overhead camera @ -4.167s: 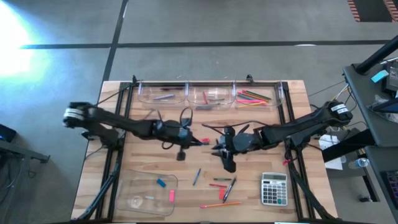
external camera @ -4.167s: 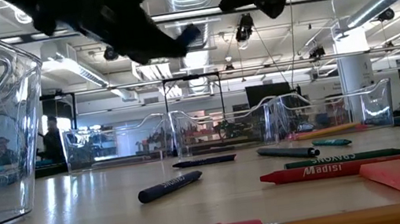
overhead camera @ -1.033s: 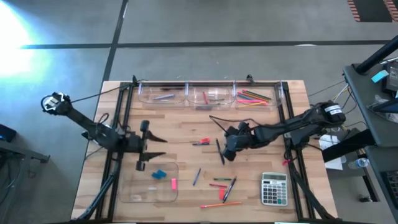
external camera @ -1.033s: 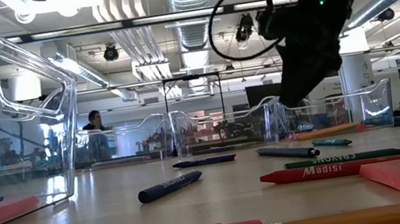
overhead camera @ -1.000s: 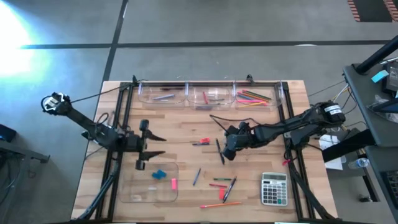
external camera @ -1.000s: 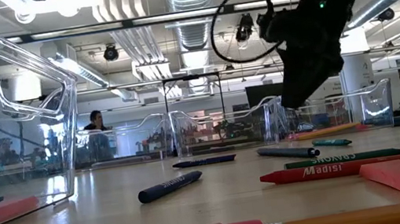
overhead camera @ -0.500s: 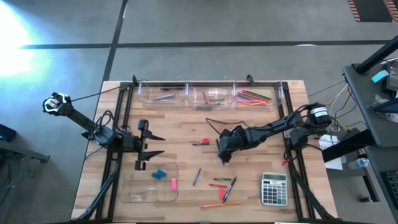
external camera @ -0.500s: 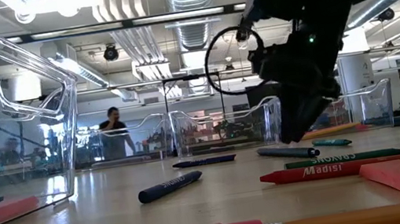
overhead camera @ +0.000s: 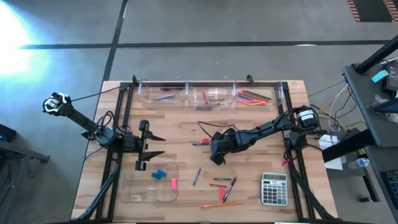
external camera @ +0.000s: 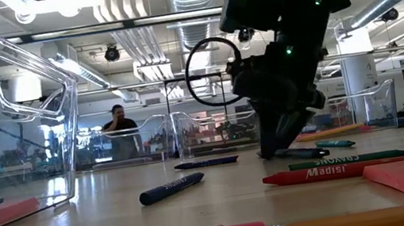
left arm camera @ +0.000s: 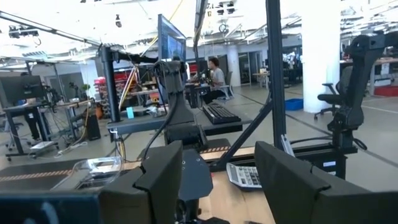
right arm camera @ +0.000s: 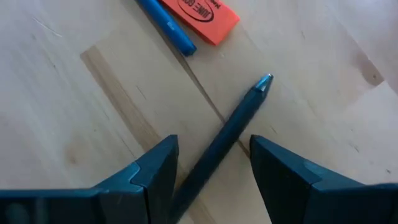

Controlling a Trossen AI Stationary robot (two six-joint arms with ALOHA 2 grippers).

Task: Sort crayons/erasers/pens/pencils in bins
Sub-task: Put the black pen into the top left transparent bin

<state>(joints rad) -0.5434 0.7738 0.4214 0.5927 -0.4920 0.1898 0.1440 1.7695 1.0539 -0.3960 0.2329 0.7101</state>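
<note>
My right gripper hangs low over the middle of the table, open and pointing steeply down. Its two fingers stand either side of a dark pen lying flat on the wood, without touching it. An orange eraser and a blue stick lie just beyond the pen. My left gripper waits open and empty above the left side, near the shallow tray. That tray holds a blue eraser and a pink eraser. Three clear bins line the far edge; the right one holds pencils.
Loose sticks lie near the front: a blue pen, a red crayon, a dark pen and an orange pencil. A grey calculator sits at the near right. A person stands in the room beyond the table.
My right gripper has moved down, from above the dark pen to low over it, its fingers now either side of the pen. It has stayed open. The pen has not moved.
</note>
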